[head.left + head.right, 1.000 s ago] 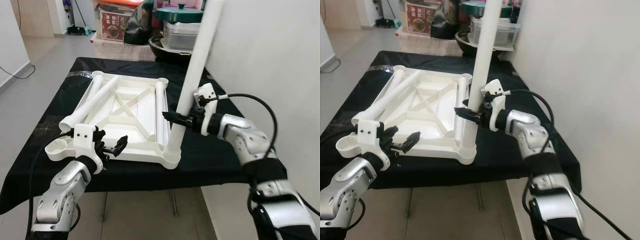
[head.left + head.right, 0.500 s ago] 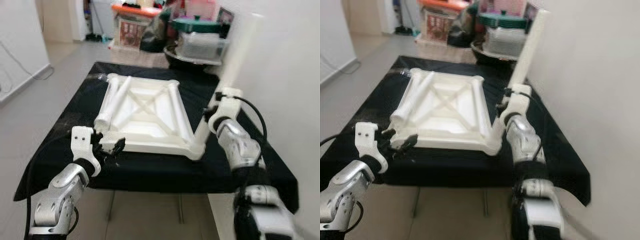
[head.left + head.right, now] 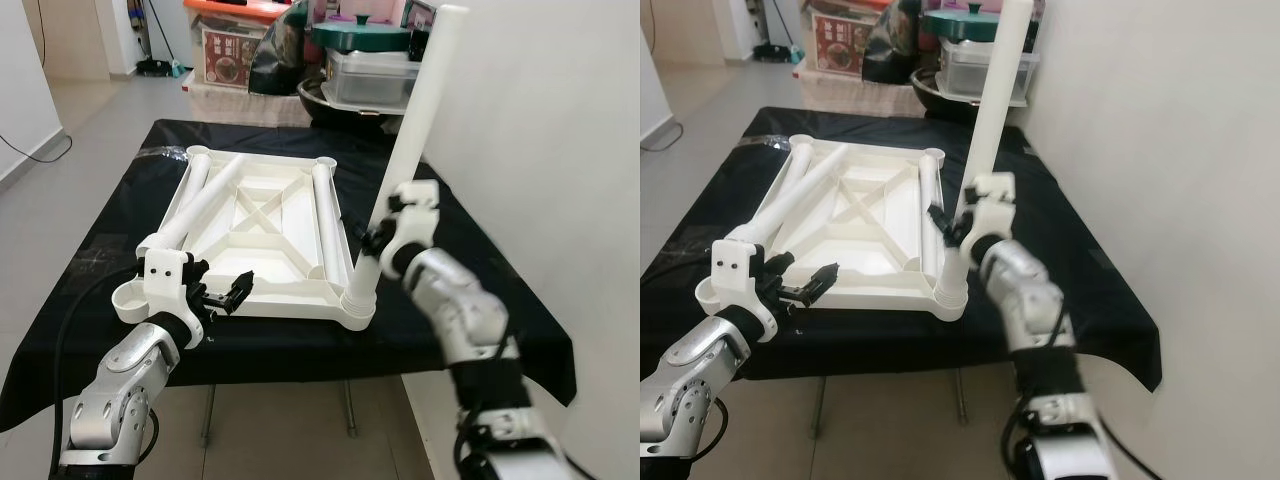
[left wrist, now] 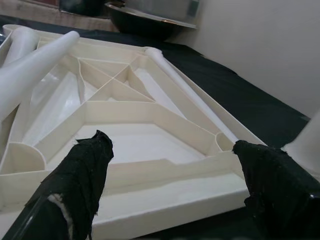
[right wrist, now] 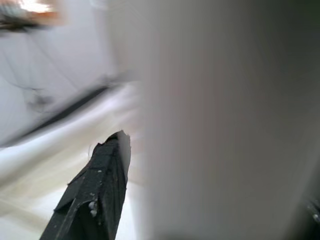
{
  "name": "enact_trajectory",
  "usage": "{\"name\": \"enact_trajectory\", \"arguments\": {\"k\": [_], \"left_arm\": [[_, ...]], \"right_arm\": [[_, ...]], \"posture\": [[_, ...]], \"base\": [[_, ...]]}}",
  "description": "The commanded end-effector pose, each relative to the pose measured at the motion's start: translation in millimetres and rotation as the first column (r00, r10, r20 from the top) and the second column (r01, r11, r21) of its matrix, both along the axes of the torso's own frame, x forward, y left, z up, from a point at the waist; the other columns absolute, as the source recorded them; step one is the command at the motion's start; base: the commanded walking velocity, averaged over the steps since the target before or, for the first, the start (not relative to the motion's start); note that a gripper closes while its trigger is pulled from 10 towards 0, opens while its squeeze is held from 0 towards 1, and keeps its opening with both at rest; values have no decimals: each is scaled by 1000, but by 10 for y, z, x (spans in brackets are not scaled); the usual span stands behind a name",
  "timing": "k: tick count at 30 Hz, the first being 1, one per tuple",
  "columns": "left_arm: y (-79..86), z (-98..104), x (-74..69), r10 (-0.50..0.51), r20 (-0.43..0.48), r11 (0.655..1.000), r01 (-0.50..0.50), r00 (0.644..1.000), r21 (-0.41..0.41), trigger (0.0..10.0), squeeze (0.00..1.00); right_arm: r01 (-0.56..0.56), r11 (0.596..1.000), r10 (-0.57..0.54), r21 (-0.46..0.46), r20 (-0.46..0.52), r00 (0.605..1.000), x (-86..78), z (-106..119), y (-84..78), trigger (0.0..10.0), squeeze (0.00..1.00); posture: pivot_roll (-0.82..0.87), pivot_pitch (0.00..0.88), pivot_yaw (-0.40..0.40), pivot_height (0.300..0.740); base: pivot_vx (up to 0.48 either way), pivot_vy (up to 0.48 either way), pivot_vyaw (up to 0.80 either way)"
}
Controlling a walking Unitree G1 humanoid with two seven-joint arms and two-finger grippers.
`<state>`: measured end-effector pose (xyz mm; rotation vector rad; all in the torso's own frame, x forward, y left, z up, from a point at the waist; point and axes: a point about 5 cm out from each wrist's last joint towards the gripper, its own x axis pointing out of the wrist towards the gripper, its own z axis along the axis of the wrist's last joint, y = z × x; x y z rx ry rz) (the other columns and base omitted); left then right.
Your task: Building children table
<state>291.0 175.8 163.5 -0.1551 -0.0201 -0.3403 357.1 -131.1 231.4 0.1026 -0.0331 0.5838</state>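
On the black-draped counter [image 3: 480,300] beside the wall, your right tool [image 3: 378,238] grips the upright leg [image 3: 415,150] in the upturned tabletop's [image 3: 270,235] near corner socket, left tool [image 3: 225,297] open at its edge; push off-axis and the leg could jam or tip.

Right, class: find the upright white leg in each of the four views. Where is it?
Left eye: the leg rises right of centre, from the tabletop's near right corner.
Right eye: the leg stands at centre, in the same corner.
Left wrist: probably the white sliver beyond the tabletop's corner.
Right wrist: the blurred white mass.
Shared landmark: the tabletop.
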Motion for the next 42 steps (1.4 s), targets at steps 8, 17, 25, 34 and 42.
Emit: {"name": "enact_trajectory", "arguments": {"k": [8, 17, 25, 34, 42], "left_arm": [[-31, -29, 11, -12, -5, 1000, 12, 1000, -15, 10000, 0], [-33, -29, -3, -10, -5, 1000, 10, 1000, -10, 10000, 0], [-28, -26, -20, -8, -5, 1000, 8, 1000, -10, 10000, 0], [-26, -24, -2, -17, -7, 1000, 17, 1000, -5, 10000, 0], [-33, -31, -4, -15, -4, 1000, 15, 1000, -5, 10000, 0]], "right_arm": [[-372, 918, 367, -137, -56, 928, -33, -273, -83, 8627, 0], [126, 973, -167, -196, -209, 964, 335, -558, -261, 0, 0], [612, 786, -605, -89, -313, 732, 136, -649, -311, 0, 0], [317, 947, -305, 54, -159, 939, -40, -399, 294, 10000, 1000], [-96, 995, 96, 20, -4, 995, -23, -133, 42, 10000, 0]], "posture": [[124, 0, -145, 740], [135, 0, -154, 740], [130, 0, -142, 740], [116, 0, -132, 740], [125, 0, -144, 740]], "base": [[0, 0, 0], [0, 0, 0], [0, 0, 0], [0, 0, 0], [0, 0, 0]]}}
